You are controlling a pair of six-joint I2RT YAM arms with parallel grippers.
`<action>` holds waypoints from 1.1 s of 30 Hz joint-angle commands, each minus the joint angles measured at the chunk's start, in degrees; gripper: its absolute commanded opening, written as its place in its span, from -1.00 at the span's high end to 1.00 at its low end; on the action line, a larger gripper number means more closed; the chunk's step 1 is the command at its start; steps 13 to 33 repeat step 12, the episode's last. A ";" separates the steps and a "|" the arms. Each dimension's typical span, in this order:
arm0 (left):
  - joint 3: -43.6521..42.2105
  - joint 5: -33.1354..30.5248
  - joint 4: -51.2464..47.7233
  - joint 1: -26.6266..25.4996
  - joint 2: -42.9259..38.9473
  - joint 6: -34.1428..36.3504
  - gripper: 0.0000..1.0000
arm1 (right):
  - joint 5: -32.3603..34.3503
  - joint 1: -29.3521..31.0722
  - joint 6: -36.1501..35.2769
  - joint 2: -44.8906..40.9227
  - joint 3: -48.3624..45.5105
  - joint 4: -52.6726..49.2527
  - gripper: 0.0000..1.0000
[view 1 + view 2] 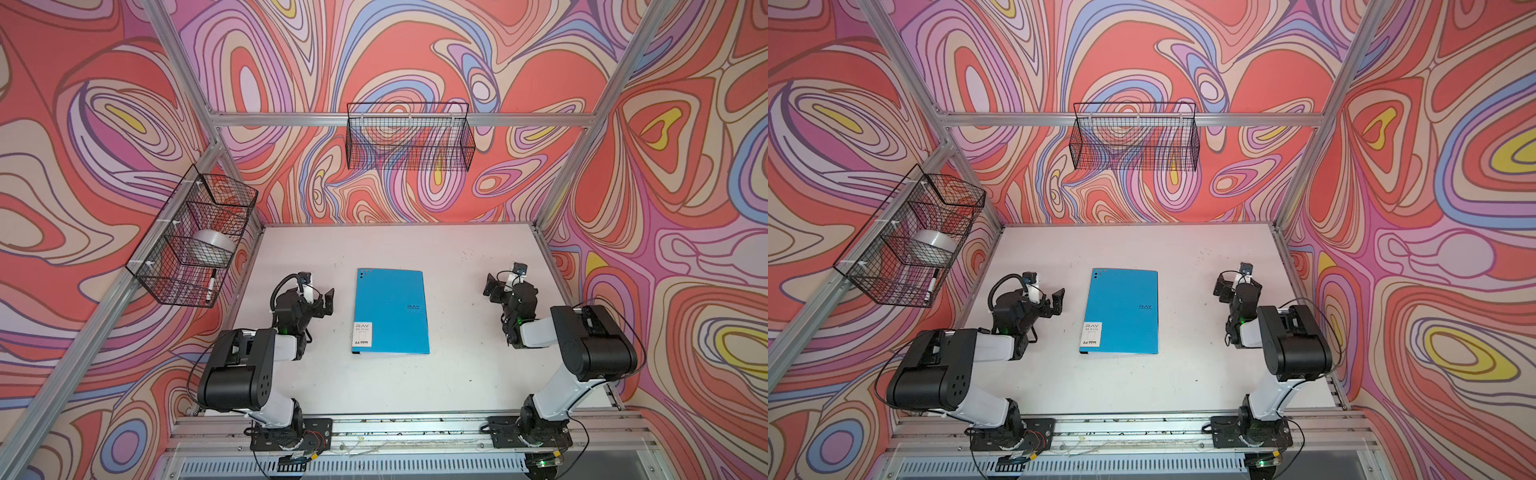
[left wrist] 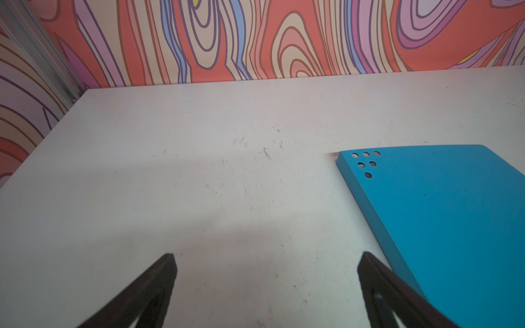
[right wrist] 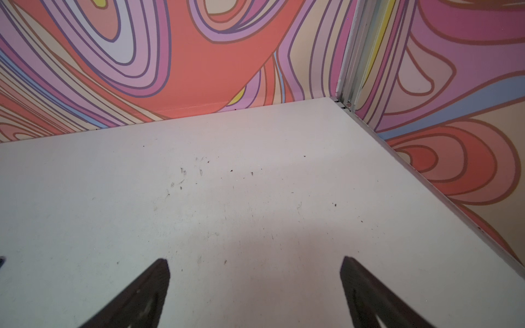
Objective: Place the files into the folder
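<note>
The folder (image 1: 390, 311) (image 1: 1123, 311) lies shut and flat at the middle of the bench (image 1: 457, 374), blue cover up. Its spine faces 9 o'clock and its white label sits at the 7 o'clock corner. In my left wrist view the folder (image 2: 454, 227) shows six punched holes at one corner.

My left end effector (image 1: 325, 301) (image 1: 1057, 300) hovers near the spine at the folder's 9 o'clock, jaws spread wide and holding nothing. In the wrist view, the left end effector (image 2: 267, 255) has scuffed bench between its fingertips, and one finger (image 2: 377, 284) overlaps the folder's edge. I cannot tell whether they touch.

My right end effector (image 1: 492, 289) (image 1: 1223, 289) hangs well apart from the folder at its 3 o'clock, also wide open and empty. In its own wrist view, the right end effector (image 3: 255, 259) shows bench surface between the fingertips.

Two black wire baskets hang on the frame. The back basket (image 1: 409, 137) is at 12 o'clock. The side basket (image 1: 166, 266) is at about 10 o'clock and holds one roll of tape (image 1: 214, 245) and one marker (image 1: 211, 284).

I count one folder, two end effectors, two baskets, one tape roll and one marker.
</note>
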 commanded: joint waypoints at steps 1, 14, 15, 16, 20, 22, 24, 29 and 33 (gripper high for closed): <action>-0.12 0.04 -0.59 0.15 -0.46 0.04 -1.00 | -0.34 -0.32 0.16 -0.26 -0.53 -0.08 -0.97; -0.16 0.01 -0.38 0.15 -0.39 0.04 -1.00 | -0.34 -0.40 0.17 -0.26 -0.53 -0.08 -0.97; -0.16 0.01 -0.38 0.15 -0.39 0.04 -1.00 | -0.34 -0.40 0.17 -0.26 -0.53 -0.08 -0.97; -0.16 0.01 -0.38 0.15 -0.39 0.04 -1.00 | -0.34 -0.40 0.17 -0.26 -0.53 -0.08 -0.97; -0.16 0.01 -0.38 0.15 -0.39 0.04 -1.00 | -0.34 -0.40 0.17 -0.26 -0.53 -0.08 -0.97; -0.16 0.01 -0.38 0.15 -0.39 0.04 -1.00 | -0.34 -0.40 0.17 -0.26 -0.53 -0.08 -0.97; -0.16 0.01 -0.38 0.15 -0.39 0.04 -1.00 | -0.34 -0.40 0.17 -0.26 -0.53 -0.08 -0.97; -0.16 0.01 -0.38 0.15 -0.39 0.04 -1.00 | -0.34 -0.40 0.17 -0.26 -0.53 -0.08 -0.97; -0.16 0.01 -0.38 0.15 -0.39 0.04 -1.00 | -0.34 -0.40 0.17 -0.26 -0.53 -0.08 -0.97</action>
